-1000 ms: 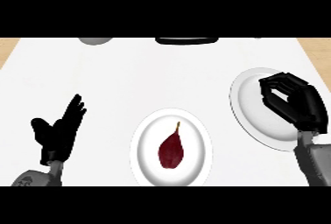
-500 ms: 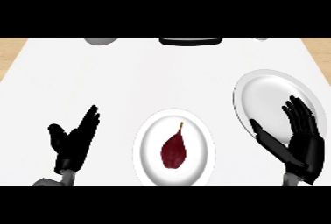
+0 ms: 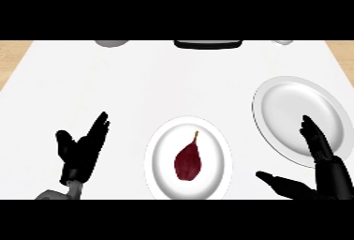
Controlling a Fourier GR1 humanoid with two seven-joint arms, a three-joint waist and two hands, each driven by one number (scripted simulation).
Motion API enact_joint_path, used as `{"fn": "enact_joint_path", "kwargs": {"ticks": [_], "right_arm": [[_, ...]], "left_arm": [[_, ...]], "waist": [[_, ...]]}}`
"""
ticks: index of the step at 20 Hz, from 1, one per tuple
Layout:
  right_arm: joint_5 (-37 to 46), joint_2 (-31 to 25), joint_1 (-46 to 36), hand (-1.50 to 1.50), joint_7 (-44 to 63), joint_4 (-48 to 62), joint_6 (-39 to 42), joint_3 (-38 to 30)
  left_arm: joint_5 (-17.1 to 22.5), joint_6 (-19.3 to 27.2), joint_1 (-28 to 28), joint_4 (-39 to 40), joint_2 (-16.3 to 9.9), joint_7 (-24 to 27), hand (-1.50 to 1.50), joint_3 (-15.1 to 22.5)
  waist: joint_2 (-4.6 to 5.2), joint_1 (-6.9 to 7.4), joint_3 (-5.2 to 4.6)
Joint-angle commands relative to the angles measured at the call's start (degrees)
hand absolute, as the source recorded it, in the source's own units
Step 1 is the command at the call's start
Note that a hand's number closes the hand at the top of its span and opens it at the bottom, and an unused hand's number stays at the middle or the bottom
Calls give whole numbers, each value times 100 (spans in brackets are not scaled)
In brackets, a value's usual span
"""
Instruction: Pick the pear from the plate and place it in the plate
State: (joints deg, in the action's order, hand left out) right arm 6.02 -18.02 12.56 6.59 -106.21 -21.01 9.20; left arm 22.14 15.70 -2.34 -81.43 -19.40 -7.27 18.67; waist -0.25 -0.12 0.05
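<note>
Dark red pear (image 3: 188, 161) lying on centre white plate (image 3: 159, 140), second white plate (image 3: 283, 101) at right, left hand (image 3: 81, 151) and right hand (image 3: 323, 171) fingers spread open, holding nothing

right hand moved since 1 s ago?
Yes. The right hand was curled over the right plate; it has pulled back toward the view's lower edge, fingers now straight, its upright fingers still over the plate's lower-right part.
</note>
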Motion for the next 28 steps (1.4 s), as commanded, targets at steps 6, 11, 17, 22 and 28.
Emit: {"fn": "enact_joint_path", "kwargs": {"ticks": [6,11,17,22,28], "right_arm": [[1333,-413,-669,-150,3033,-1018,593,1078],[2193,358,-1356,-150,3863,-670,613,1905],[2425,715,-1861,-150,4547,-126,1088,1842],[2538,1313,-1775,-150,4647,-150,1061,2242],[2704,1544,-1765,-150,4260,309,1099,2053]], "left_arm": [[-102,-169,229,165,185,145,0,44],[-92,-497,-49,520,94,57,0,-205],[-348,-205,-210,414,419,-191,0,-252],[-321,-474,235,97,315,-177,0,-396],[-714,-404,326,-234,504,-521,0,-413]], "waist": [[23,36,-16],[29,29,-11],[29,17,-7],[20,25,-6],[21,20,-4]]}}
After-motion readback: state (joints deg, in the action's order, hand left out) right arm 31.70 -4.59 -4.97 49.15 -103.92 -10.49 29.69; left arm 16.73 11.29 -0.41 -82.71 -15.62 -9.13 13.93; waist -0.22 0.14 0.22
